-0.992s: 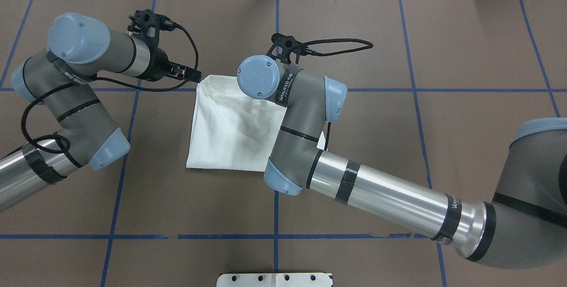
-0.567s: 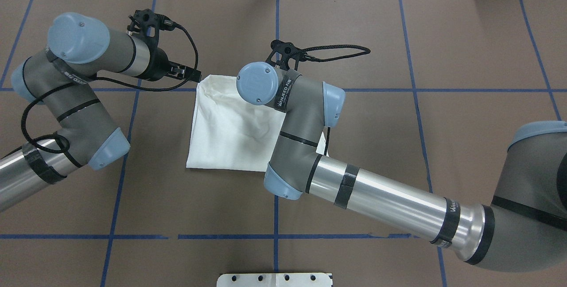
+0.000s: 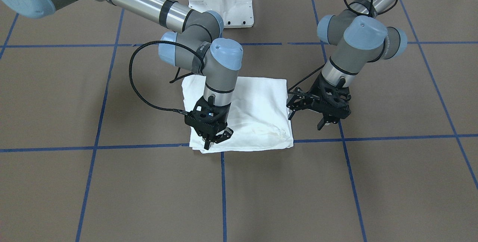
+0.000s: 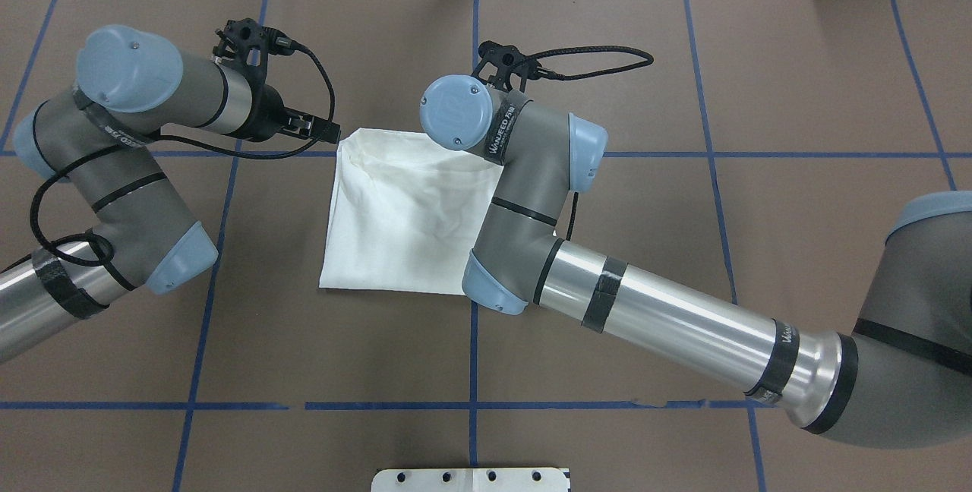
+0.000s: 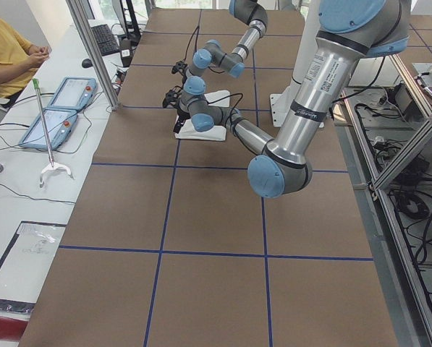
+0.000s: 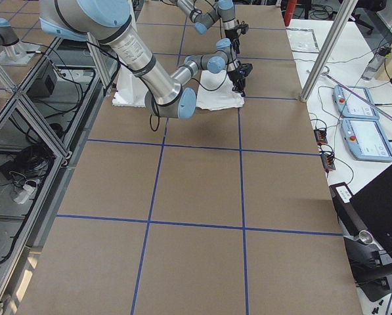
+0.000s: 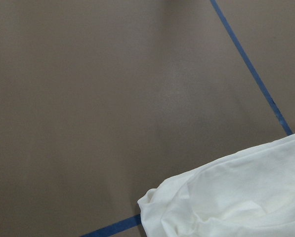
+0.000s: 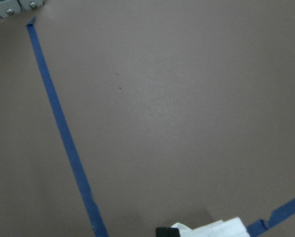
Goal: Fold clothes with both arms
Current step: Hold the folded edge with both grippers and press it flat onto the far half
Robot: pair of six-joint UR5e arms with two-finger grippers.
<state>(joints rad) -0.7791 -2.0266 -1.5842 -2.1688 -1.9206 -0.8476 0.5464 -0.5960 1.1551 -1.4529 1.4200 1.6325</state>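
Shirt (image 4: 395, 219) lay flat on the table (image 4: 797, 59); right arm (image 4: 524, 196) had shifted aside, right jaws shut; whether the left jaws were parted could not be told.

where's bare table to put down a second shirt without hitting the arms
The whole row of squares on the operators' side of the blue tape line is bare table. The middle is crowded: the shirt lies there, the right pincer over its corner, the left pincer beside it.
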